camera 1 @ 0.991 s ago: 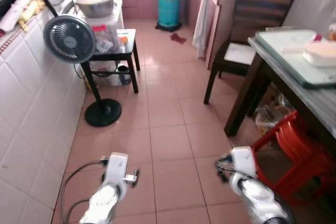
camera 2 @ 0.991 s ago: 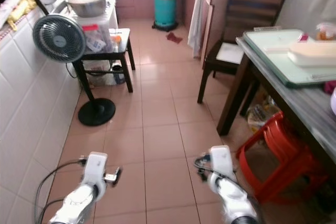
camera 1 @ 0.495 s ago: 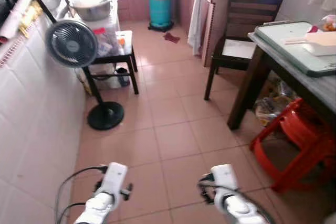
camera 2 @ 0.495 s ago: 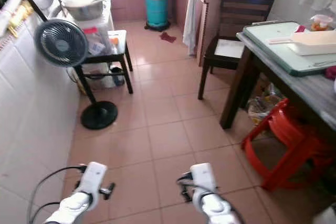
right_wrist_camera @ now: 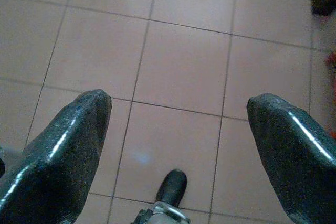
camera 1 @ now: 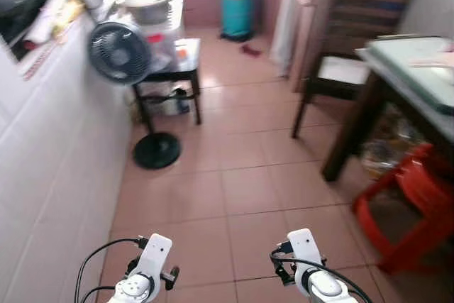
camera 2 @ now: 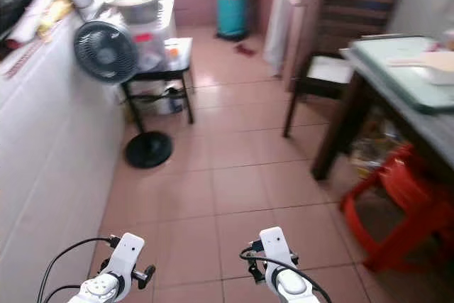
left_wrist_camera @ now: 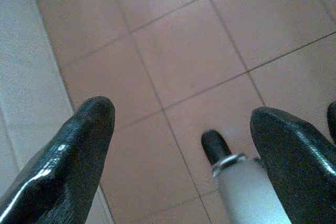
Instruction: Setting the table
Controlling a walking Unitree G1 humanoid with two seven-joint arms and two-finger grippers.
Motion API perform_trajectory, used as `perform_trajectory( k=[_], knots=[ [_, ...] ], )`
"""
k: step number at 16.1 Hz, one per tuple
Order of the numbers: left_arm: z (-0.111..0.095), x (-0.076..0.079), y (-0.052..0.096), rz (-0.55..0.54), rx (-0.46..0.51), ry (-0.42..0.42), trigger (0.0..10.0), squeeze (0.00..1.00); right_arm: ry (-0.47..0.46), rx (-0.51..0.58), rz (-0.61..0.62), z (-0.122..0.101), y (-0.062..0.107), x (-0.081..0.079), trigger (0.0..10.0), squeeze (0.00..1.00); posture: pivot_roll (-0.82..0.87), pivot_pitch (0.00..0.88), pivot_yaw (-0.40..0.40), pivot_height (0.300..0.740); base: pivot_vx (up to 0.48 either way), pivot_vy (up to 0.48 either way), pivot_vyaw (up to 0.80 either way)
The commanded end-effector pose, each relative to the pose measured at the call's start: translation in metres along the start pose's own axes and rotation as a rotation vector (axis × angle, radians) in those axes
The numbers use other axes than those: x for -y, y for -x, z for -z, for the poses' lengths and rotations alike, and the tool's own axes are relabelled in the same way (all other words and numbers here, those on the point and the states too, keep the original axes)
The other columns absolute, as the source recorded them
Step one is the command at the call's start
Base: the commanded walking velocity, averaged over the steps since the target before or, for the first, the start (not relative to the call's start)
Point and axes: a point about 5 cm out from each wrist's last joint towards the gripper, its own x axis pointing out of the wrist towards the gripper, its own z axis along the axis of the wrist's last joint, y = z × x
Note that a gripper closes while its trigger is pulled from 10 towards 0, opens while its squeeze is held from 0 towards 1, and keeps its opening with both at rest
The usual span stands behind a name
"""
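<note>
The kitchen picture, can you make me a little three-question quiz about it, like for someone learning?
1. True or false: the black fan stands on the robot's left, beside the white tiled wall.
2. What colour are the stacked stools under the table? A) blue B) red C) green
3. Fill in: both the left gripper and the right gripper point down at the pink tiled ____.

Key:
1. True.
2. B, red.
3. Floor. Both grippers are open and hold nothing.
</note>
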Motion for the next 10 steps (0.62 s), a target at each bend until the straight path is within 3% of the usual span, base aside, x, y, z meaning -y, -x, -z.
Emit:
perform_trajectory(
  k=[1, 2, 5, 10],
  knots=[
    [0.008, -0.004, 0.002, -0.01, -0.034, -0.008, 10.0, 0.0, 0.022, 0.011, -0.008, -0.002, -0.001, -0.002, 10.0, 0.0, -0.06, 0.0, 0.06, 0.74, 0.0, 0.0, 0.8],
    [0.013, -0.006, 0.003, -0.015, -0.06, 0.012, 10.0, 0.0, 0.054, 0.028, -0.014, -0.005, -0.001, -0.003, 10.0, 0.0, -0.06, 0.0, 0.062, 0.74, 0.0, 0.0, 0.8],
    [0.016, -0.008, 0.004, -0.015, -0.074, -0.015, 10.0, 0.0, 0.045, 0.041, -0.02, -0.009, -0.002, -0.008, 10.0, 0.0, -0.06, 0.001, 0.065, 0.74, 0.0, 0.0, 0.8],
    [0.023, -0.011, 0.006, -0.026, -0.099, 0.012, 10.0, 0.0, 0.054, 0.04, -0.035, -0.008, -0.002, -0.011, 10.0, 0.0, -0.04, 0.007, 0.054, 0.74, 0.0, 0.0, 0.77]
  ],
)
